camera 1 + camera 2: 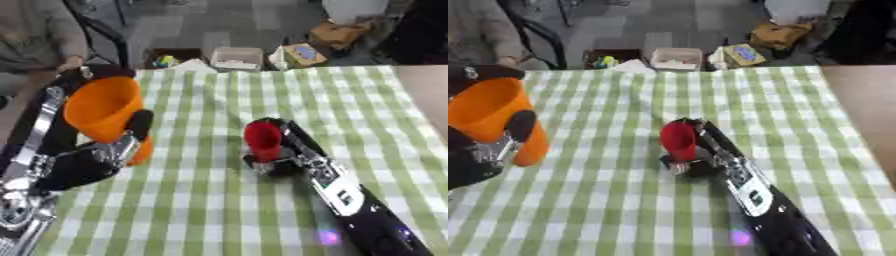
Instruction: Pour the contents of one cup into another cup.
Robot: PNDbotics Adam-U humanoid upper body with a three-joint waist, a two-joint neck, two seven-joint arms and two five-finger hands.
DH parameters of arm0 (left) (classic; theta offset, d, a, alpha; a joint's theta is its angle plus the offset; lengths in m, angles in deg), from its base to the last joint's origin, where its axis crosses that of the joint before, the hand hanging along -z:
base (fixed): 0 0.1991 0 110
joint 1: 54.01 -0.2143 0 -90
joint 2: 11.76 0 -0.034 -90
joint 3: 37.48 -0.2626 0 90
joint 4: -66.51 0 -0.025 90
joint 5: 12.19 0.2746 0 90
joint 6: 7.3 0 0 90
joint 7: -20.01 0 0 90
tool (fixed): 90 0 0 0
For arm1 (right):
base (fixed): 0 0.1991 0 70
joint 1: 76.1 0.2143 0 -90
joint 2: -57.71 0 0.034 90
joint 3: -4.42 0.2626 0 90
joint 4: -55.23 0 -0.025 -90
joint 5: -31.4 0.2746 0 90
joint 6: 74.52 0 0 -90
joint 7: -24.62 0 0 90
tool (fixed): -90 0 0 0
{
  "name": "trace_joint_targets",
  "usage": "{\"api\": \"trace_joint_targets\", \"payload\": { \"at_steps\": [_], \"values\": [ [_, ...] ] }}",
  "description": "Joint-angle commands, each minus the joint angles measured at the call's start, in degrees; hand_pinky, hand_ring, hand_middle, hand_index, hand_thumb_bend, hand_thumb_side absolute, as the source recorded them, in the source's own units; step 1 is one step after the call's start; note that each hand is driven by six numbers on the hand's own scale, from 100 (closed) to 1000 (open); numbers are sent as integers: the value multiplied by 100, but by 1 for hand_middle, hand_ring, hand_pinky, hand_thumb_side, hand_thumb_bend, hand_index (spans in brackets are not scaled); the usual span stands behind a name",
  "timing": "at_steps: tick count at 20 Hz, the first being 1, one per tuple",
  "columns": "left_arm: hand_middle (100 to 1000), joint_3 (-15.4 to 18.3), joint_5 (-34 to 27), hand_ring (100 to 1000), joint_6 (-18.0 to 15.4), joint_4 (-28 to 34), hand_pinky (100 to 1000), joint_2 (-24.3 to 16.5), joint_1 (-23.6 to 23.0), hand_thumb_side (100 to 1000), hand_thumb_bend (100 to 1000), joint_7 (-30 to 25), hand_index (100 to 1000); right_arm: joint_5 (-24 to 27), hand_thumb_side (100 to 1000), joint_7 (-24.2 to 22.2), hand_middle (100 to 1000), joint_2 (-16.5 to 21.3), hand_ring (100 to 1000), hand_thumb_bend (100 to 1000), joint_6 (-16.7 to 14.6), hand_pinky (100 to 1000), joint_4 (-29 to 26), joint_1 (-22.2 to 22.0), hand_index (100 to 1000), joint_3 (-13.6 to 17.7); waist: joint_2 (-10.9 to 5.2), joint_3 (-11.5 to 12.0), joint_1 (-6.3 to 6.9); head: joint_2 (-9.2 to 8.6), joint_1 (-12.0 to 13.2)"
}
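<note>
Two cups held over a checked cloth

The left hand (96, 155) has its fingers and thumb curled round a smooth orange cup (103, 112), a wide cone shape tilted with its mouth up and to the left, at the left side of the counter (350, 95). The right hand (284, 157) is closed round a small red cup (262, 140), upright near the middle. A green-and-white checked cloth (210, 200) covers the counter. Beyond the far edge, boxes (238, 57) sit on the floor.
</note>
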Motion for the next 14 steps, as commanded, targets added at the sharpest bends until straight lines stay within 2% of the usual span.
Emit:
{"api": "trace_joint_targets", "payload": {
  "at_steps": [1,3,6,7,10,14],
  "values": [
    [169,42,-257,475,-179,131,289,-526,205,274,100,-160,596,188,100,-202,100,169,458,100,-41,308,-319,50,779,-142,-116,-3,4,-81,-17],
    [169,57,-347,474,-299,132,289,-719,275,271,100,-243,596,309,100,-338,100,204,459,100,-47,309,-443,23,779,-229,-123,-13,3,-89,-13],
    [169,79,-408,474,-347,132,289,-786,294,271,100,-291,596,424,100,-451,100,228,459,100,-2,309,-531,12,779,-251,-125,-16,2,-91,-11],
    [170,58,-400,472,-365,132,290,-815,319,222,100,-312,596,457,100,-483,100,213,460,100,-7,312,-568,30,779,-276,-139,-23,0,-95,-22],
    [172,-104,-213,471,-442,132,291,-1121,520,198,100,-510,598,665,100,-675,100,224,461,100,-137,313,-893,-13,779,-542,-149,-68,-35,-126,-5],
    [173,-201,104,469,-506,132,291,-1334,645,169,100,-831,598,988,100,-975,100,253,461,100,3,312,-1363,-57,777,-827,-153,-118,-65,-152,31]
  ]
}}
